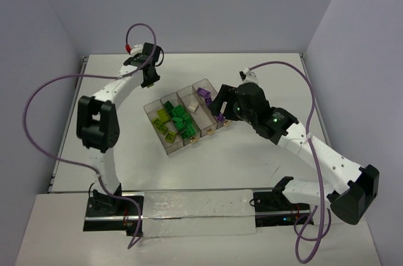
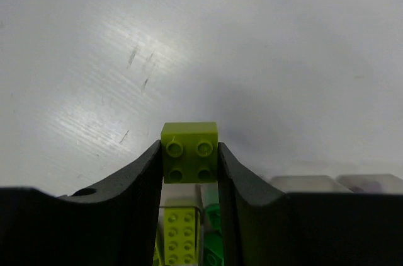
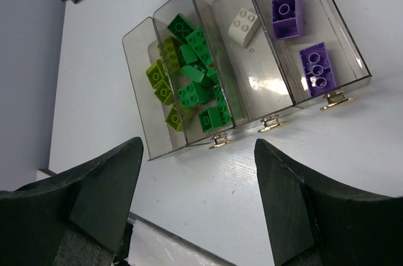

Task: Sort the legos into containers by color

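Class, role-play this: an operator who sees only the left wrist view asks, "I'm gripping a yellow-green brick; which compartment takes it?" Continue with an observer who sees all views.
Observer: The end compartment, farthest from the purple bricks; it already holds yellow-green bricks.
Operator: Is my left gripper over it?
Observer: Seemingly not; from above, it sits with the held brick just beyond that compartment's far end.
Operator: And the right arm?
Observer: The right gripper is open and empty, near the yellowish tabs.
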You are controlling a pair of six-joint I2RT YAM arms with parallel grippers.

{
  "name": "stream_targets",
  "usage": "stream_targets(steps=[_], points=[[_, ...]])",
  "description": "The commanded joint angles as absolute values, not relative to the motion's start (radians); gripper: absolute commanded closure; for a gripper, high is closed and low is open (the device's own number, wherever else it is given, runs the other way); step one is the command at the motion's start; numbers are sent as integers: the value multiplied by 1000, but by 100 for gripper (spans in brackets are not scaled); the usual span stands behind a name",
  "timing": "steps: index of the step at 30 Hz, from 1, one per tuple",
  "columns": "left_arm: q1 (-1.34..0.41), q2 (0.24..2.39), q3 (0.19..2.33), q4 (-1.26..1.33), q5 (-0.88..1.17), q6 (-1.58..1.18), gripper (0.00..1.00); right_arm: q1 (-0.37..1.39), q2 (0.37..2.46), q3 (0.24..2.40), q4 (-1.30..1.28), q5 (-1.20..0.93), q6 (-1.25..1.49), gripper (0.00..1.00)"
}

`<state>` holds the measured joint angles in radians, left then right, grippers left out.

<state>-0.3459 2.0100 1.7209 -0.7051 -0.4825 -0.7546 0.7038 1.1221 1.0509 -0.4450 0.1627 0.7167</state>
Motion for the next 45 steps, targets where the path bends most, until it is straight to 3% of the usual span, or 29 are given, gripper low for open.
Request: stream_targets(steps=[1, 9, 17, 20, 23, 28, 32, 36, 45], points=[[-407, 1757, 1558, -615, -512, -722, 79, 732, 1074, 1035, -408, 190, 734, 21], [-558, 1524, 1246, -592, -456, -795, 78, 767, 1039, 1014, -412, 214, 745, 21], [-624, 1461, 1093, -556, -418, -864, 74, 773, 1002, 1002, -434, 233, 747, 21], [-632, 1454, 1072, -546, -411, -875, 56, 774, 995, 995, -438, 237, 749, 21], [-634, 1466, 1076, -555, -408, -872, 29, 775, 997, 997, -441, 235, 749, 21], [-637, 1467, 1096, -579, -420, -861, 8, 775, 999, 1005, -452, 246, 743, 21], [-637, 1423, 1146, -616, -459, -829, 7, 775, 1001, 1026, -484, 286, 723, 15], [-637, 1331, 1185, -629, -520, -759, 7, 776, 1010, 1058, -557, 376, 701, 1], [-635, 1065, 1209, -570, -562, -608, 7, 773, 1064, 1129, -703, 594, 685, 0]])
